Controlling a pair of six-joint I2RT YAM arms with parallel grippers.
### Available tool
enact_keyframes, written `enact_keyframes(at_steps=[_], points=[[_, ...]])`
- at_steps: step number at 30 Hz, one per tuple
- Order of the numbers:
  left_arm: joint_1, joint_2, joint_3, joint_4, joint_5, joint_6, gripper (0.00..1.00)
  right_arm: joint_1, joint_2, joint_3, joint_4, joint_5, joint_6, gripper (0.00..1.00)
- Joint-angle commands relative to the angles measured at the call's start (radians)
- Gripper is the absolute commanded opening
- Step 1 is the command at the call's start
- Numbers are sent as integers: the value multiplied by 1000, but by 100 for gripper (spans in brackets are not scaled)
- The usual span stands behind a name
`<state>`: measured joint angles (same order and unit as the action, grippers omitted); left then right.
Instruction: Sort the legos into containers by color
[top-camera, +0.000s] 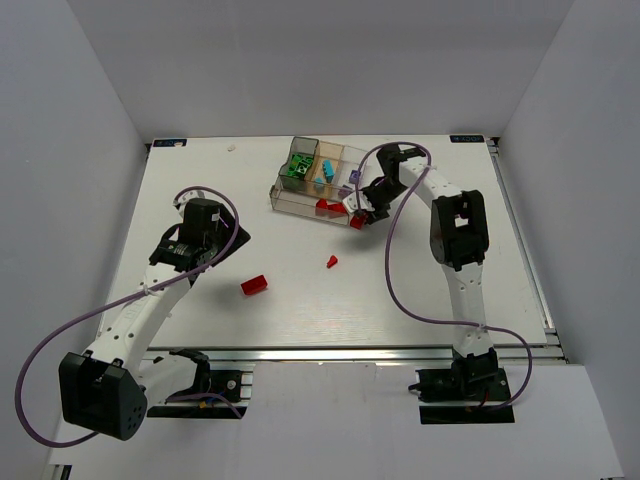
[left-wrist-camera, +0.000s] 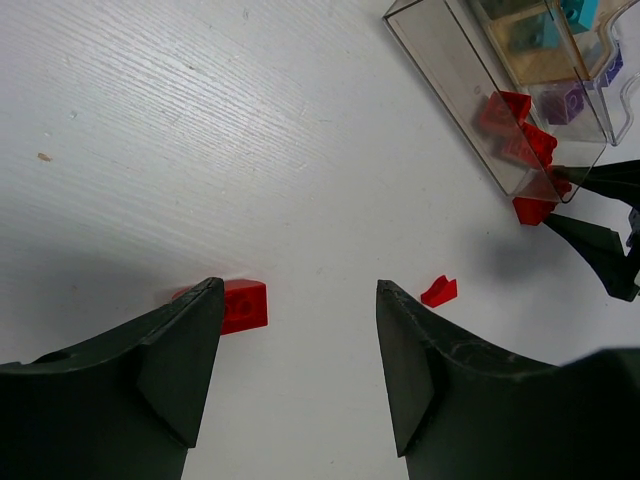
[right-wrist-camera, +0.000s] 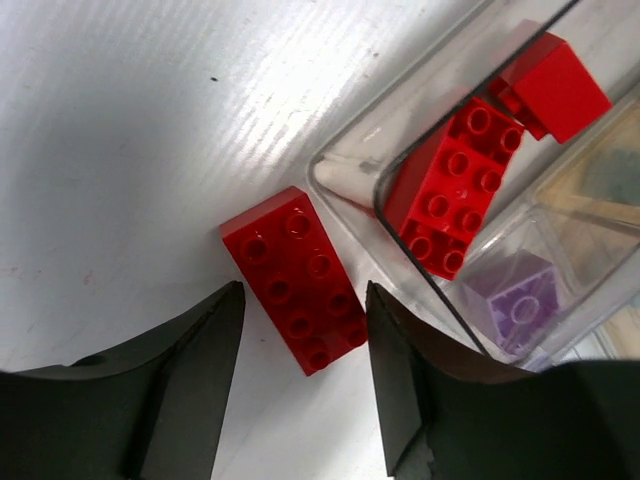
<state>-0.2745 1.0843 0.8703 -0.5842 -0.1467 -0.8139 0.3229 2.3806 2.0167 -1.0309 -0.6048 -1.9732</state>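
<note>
The clear divided tray (top-camera: 283, 196) sits at the back middle, holding green (top-camera: 298, 168), cyan (top-camera: 325, 168), purple (top-camera: 355, 178) and red (top-camera: 325, 205) bricks. My right gripper (top-camera: 358, 210) is open and low at the tray's near right corner. Its fingers straddle a red 2x4 brick (right-wrist-camera: 300, 280) lying on the table just outside the tray wall (right-wrist-camera: 345, 190); a gap shows on the left side. My left gripper (left-wrist-camera: 298, 290) is open and empty over bare table. A red brick (left-wrist-camera: 243, 304) lies by its left fingertip and a small red piece (left-wrist-camera: 439, 291) lies off to its right.
In the top view the loose red brick (top-camera: 254, 285) and the small red piece (top-camera: 331, 262) lie on the white table in front of the tray. Purple cables loop from both arms. White walls enclose the table on three sides.
</note>
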Motion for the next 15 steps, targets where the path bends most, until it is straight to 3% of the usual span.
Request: enact_keyframes(at_steps=[1, 8, 15], points=[[-2, -15, 10, -16, -21, -8, 72, 5, 22, 31, -96, 37, -286, 57], [-2, -15, -8, 12, -13, -13, 72, 2, -24, -41, -184, 111, -332, 50], [-2, -11, -16, 24, -2, -10, 72, 1, -98, -167, -127, 114, -285, 54]])
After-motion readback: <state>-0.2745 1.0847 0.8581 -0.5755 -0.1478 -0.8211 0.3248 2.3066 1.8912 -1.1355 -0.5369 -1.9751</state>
